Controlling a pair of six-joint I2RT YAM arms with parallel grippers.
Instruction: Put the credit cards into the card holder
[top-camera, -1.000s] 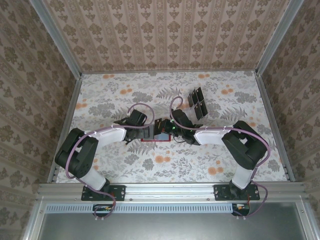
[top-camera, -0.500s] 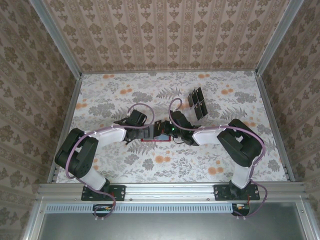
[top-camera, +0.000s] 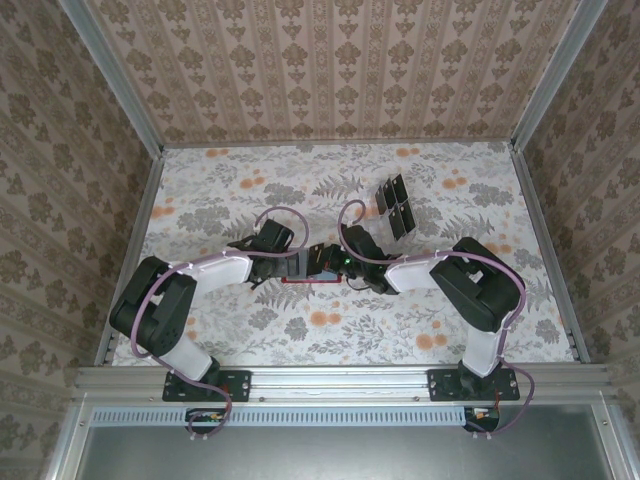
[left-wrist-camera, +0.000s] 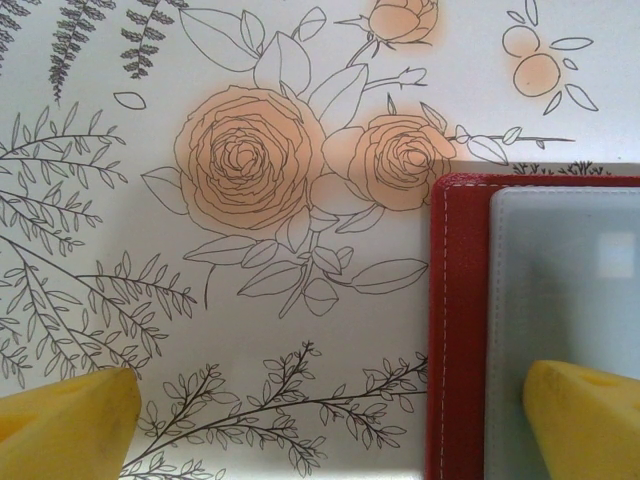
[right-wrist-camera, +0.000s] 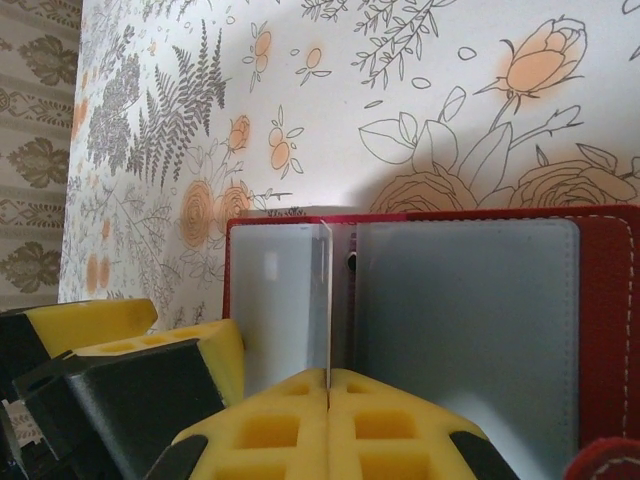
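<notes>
The card holder (right-wrist-camera: 470, 300) lies open on the table, a red wallet with pale grey pockets facing up. My right gripper (right-wrist-camera: 328, 375) is shut on a credit card (right-wrist-camera: 327, 290), seen edge-on and standing upright over the fold between the two pockets. My left gripper (left-wrist-camera: 325, 430) is open, astride the card holder's (left-wrist-camera: 455, 300) edge, with one yellow finger (left-wrist-camera: 585, 415) on the grey pocket and the other finger (left-wrist-camera: 60, 425) on the bare cloth. From above, both grippers meet at the card holder (top-camera: 303, 281) mid-table. More dark credit cards (top-camera: 397, 207) stand behind it.
The floral tablecloth (top-camera: 230, 190) covers the table, with metal rails and patterned walls on three sides. The left gripper's yellow and black finger (right-wrist-camera: 150, 370) sits close beside my right fingers. Both forearms lie low across the middle.
The right arm's elbow and forearm have drawn in to the left, bringing its gripper a little lower over the card holder. The left arm has not moved.
</notes>
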